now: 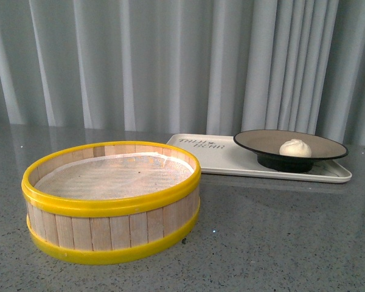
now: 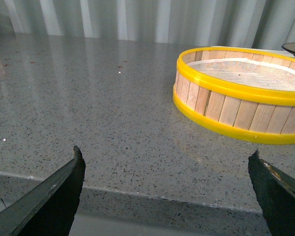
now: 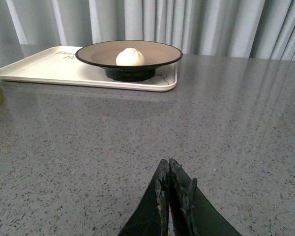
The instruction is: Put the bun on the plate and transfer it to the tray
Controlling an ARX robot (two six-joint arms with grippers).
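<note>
bun [image 1: 295, 148] lies inside the plate [image 1: 264, 142] – right of its middle in the front view | plate stands on the tray [image 1: 219, 162], toward its right end | steamer basket [image 1: 111, 201] on the table [image 1: 280, 237], just left of the tray | left gripper [image 2: 167, 189] fingers wide apart, holding nothing | right gripper [image 3: 170, 191] fingers pressed together – nothing between them

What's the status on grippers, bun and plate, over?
Left gripper open, empty. Right gripper shut, empty. Bun on plate, plate on tray. Steamer basket sits apart; nothing blocking.
</note>
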